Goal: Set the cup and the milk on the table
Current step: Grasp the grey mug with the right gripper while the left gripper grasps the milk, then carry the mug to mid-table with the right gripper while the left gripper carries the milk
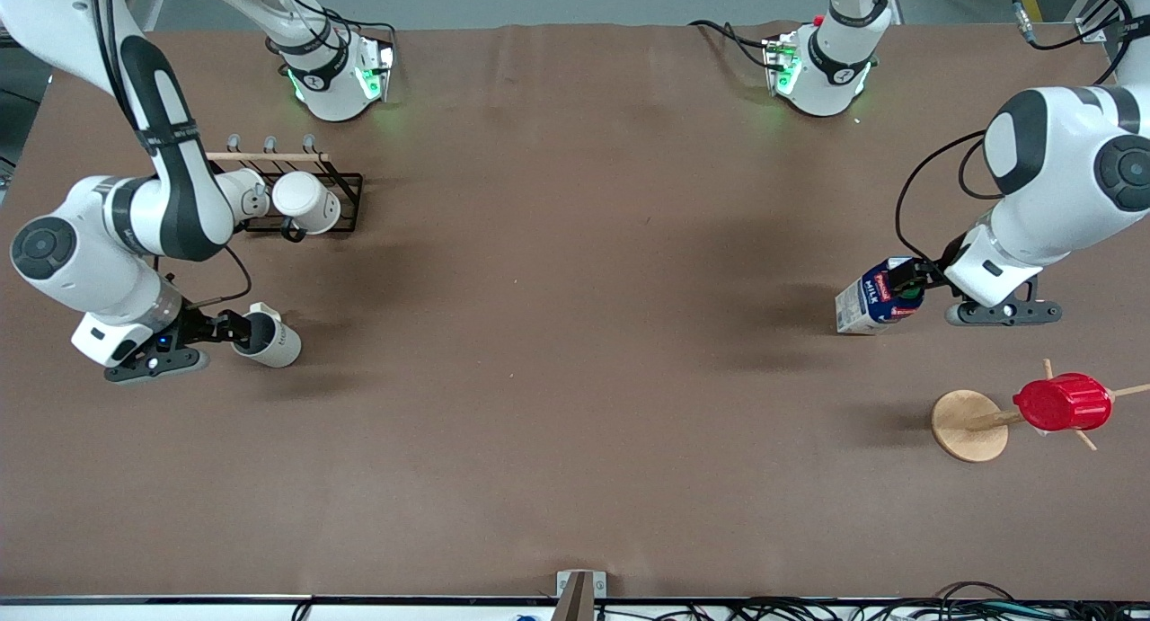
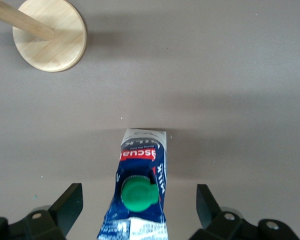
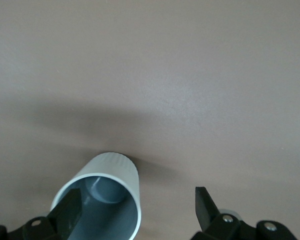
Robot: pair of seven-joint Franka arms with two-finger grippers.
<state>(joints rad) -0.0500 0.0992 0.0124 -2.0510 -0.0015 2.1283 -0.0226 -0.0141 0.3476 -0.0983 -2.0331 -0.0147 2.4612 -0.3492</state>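
Milk (image 1: 876,299) stands on the tabletop (image 1: 575,378) toward the left arm's end, between ten and eleven o'clock of the wooden stand (image 1: 968,425); left gripper (image 2: 139,205) fingers spread, released around it. Cup (image 1: 268,338) stands toward the right arm's end; right gripper (image 3: 138,207) fingers released, one inside its rim.

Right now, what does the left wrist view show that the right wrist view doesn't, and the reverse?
Only the left wrist view shows the milk standing between the open fingers of the left gripper, apart from both, and the round wooden base of a stand. Only the right wrist view shows the cup, its dark grey inside visible, with one finger of the open right gripper inside its rim. Both show the bare brown table.
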